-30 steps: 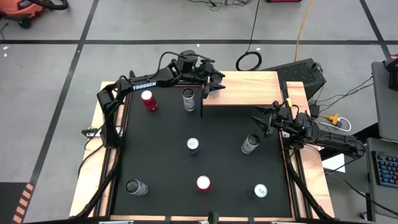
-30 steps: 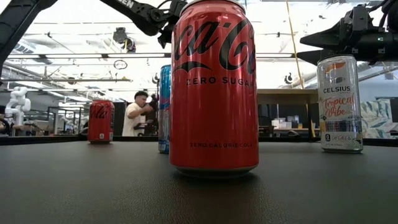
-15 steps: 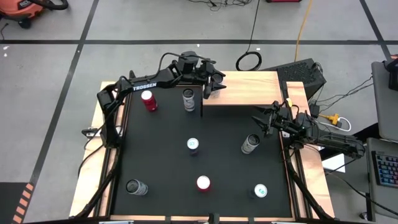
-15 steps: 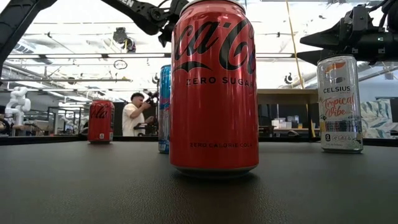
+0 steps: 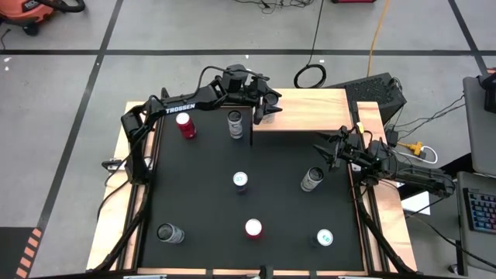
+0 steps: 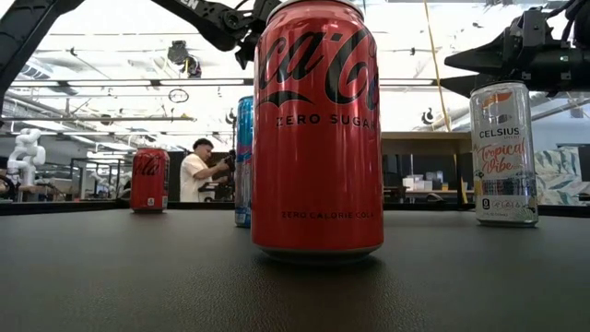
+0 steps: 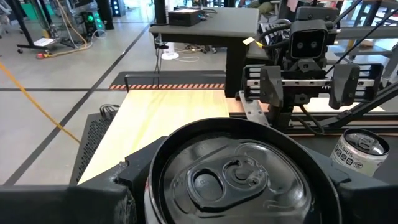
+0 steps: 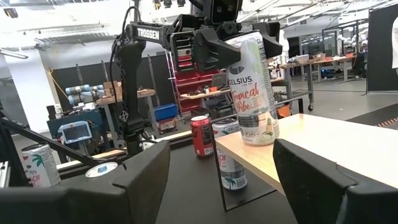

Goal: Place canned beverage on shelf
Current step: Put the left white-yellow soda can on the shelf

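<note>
You see the held can (image 8: 252,87) at the shelf's (image 5: 310,112) left edge, left gripper (image 5: 265,111) around it; seven cans stand on the table (image 5: 201,194).

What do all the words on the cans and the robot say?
"Coca-Cola", "ZERO SUGAR", "ZERO CALORIE COLA": big red can.
"CELSIUS", "Tropical Vibe": pale can on the table.
"CELSIUS", "Tropical": can in the left gripper, over the shelf.
"TROSSEN": left arm.
Small print under these, and the far red can's script: too small to read.
</note>
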Available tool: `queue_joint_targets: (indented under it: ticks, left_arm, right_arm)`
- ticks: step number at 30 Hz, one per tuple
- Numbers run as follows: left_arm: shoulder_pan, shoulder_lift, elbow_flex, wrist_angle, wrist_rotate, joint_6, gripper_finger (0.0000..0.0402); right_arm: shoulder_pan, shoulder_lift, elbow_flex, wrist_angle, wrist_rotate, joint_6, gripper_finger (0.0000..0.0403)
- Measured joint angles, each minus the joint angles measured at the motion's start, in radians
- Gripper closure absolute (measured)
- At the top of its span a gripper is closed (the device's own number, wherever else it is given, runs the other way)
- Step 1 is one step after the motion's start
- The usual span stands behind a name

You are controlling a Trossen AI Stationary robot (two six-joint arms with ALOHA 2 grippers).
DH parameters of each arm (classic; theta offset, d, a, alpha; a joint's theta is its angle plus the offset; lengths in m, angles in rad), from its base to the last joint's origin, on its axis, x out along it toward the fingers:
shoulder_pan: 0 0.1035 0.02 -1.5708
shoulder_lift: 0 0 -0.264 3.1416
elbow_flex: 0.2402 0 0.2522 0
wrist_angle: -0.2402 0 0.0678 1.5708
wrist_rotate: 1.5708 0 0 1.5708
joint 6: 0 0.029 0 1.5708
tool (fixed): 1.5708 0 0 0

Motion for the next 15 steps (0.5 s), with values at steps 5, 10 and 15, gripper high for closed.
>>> queue_joint_targets:
  ticks: [5,10,15]
  left_arm:
    - [0.0,0.0,0.0,0.002,-0.032,-0.001,0.014]
    - [0.016,0.0,0.0,0.006,-0.082,-0.026,0.014]
    - [0.015,0.0,0.0,0.006,-0.108,-0.026,0.014]
  right_arm:
    - [0.0,0.0,0.0,0.0,0.0,0.0,0.0133]
    - [0.0,0.0,0.0,0.0,0.0,0.0,0.0133]
    - [0.0,0.0,0.0,0.0,0.0,0.0,0.0133]
